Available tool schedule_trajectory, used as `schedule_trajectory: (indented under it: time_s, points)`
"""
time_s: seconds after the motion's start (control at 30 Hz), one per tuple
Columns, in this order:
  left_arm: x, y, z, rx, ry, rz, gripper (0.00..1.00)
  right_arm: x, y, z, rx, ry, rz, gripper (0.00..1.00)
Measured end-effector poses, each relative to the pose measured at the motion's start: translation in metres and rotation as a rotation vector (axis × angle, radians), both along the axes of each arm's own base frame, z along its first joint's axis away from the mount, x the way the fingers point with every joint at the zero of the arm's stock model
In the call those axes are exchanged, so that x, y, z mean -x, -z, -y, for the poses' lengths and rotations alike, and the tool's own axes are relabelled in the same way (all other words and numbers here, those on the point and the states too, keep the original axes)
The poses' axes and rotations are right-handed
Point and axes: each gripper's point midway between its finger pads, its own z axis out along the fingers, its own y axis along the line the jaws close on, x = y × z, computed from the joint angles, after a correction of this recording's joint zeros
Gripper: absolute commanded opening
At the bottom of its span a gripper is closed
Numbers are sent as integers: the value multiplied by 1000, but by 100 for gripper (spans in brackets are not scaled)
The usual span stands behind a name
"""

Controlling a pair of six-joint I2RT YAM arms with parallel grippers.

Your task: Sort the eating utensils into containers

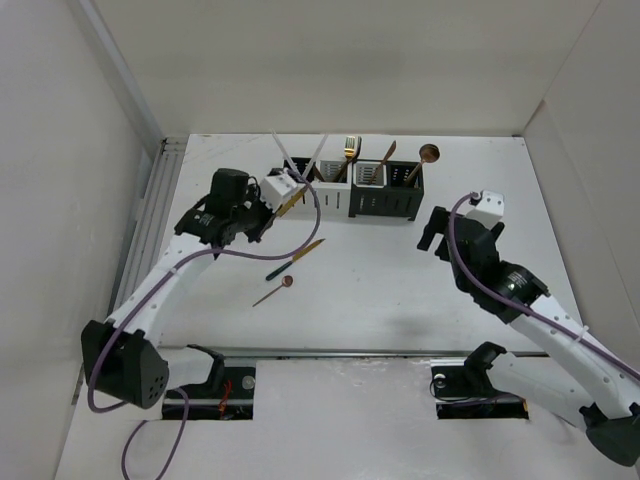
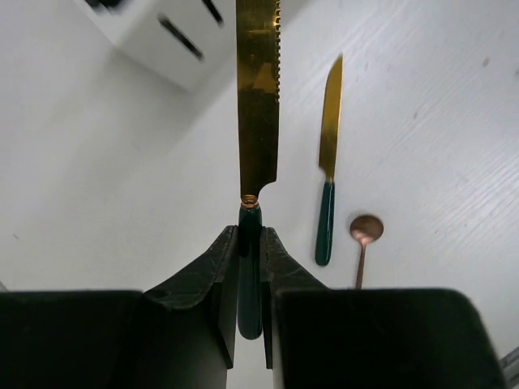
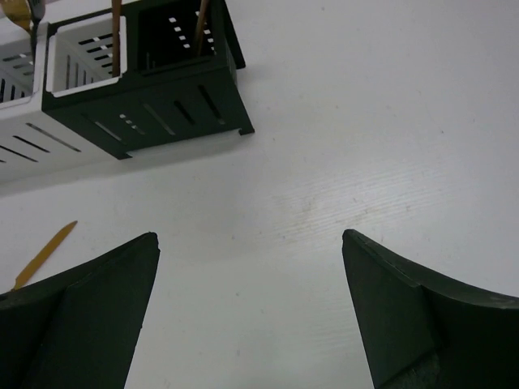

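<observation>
The left wrist view shows me my left claw (image 2: 249,233) clenched on a gold knife (image 2: 258,97), with a second knife (image 2: 328,162) and probably a spoon (image 2: 365,231) just right of it, while my right claw (image 3: 250,239) is released.

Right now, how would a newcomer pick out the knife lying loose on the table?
From the row of caddies at the back, come forward. The loose knife lies flat there, gold blade, dark green handle, beside a copper spoon; its twin sits in the jaws of the left gripper.

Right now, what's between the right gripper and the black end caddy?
Only bare table separates the right gripper from the black end caddy, per the right wrist view.
</observation>
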Motion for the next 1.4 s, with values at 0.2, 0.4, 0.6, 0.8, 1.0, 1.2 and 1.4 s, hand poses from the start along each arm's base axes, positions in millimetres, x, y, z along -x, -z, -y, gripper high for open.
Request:
schedule_trajectory:
  time_s: [0.2,0.4,0.6,0.8,1.0,1.2,1.4]
  points:
    - [-24,-86,49,236,61,193,0,-33,-7,-12,9,-27,15,99]
    - [-84,-152,141,476,180,336,0,-72,1,4,-5,12,-22,99]
    - [-143,-139,212,612,236,340,0,-85,13,8,4,13,-78,99]
    - [-177,-90,253,679,250,307,0,-81,8,13,21,22,-106,99]
    - [-182,-57,273,725,237,257,0,-74,1,29,68,66,-135,99]
    - [-180,-48,275,730,240,277,27,-62,0,42,104,90,-157,99]
    - [-179,-17,266,684,195,247,52,-59,-2,46,128,90,-161,99]
